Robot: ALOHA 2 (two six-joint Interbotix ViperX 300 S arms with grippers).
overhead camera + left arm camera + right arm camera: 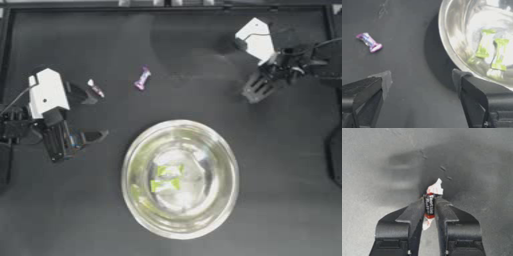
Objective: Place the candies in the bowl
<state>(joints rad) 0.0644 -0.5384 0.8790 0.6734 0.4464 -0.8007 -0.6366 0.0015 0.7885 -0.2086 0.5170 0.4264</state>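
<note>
The shiny silver bowl [128, 172] sits at the table's front middle with two yellow-green candies [167, 171] inside it. A purple-pink candy [141, 78] lies on the table behind the bowl. Left of it lies a white-and-red candy [95, 88], close to one finger of my left gripper [90, 115]. That gripper is open and holds nothing. In the left wrist view the purple-pink candy [369, 42] and the bowl [446, 40] lie beyond the open jaws. My right gripper [254, 92], at the back right, is shut on another white-and-red candy [430, 203].
The table's raised border [167, 9] runs along the back. Dark bare tabletop [67, 210] surrounds the bowl.
</note>
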